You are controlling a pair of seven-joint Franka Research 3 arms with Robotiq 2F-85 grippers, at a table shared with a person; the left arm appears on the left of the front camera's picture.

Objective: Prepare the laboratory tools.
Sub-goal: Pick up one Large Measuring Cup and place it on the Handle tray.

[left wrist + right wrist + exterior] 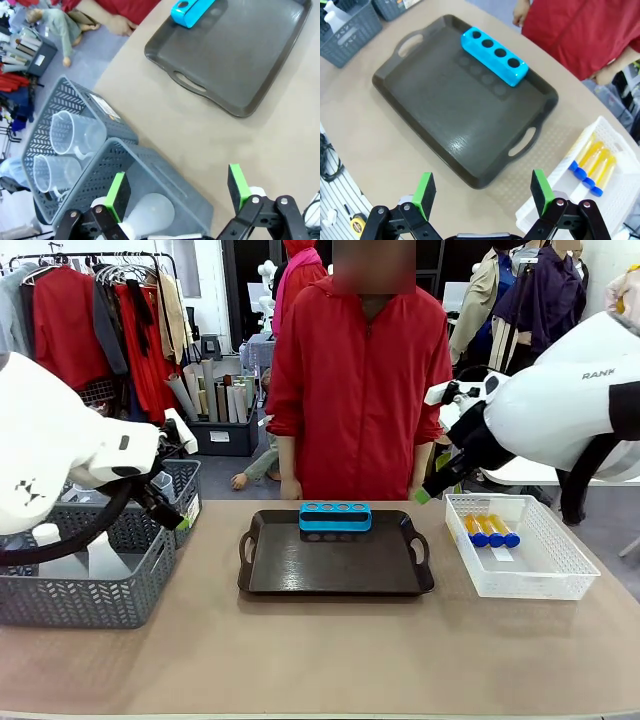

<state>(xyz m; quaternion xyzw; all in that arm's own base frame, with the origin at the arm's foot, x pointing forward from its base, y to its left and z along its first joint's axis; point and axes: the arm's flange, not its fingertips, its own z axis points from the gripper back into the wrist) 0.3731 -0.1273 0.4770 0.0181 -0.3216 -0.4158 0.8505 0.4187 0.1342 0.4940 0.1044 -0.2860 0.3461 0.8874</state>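
- One tool looks placed: the blue rack (335,517) stands on the tray (300,575), holes empty.
- Four test tubes (490,530) lie in the white basket (535,587).
- Two beakers (75,135) and two flasks (150,212) sit in the grey baskets (160,175).
- Both the left gripper (178,190) and the right gripper (483,193) hang spread wide, empty.

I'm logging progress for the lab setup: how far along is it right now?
Done: the blue four-hole rack sits on the brown tray, holes empty. In hand: nothing; both arms' jaws stand open, the left pair over a conical flask. To do: four test tubes lie in the white basket; two beakers wait in a grey basket.
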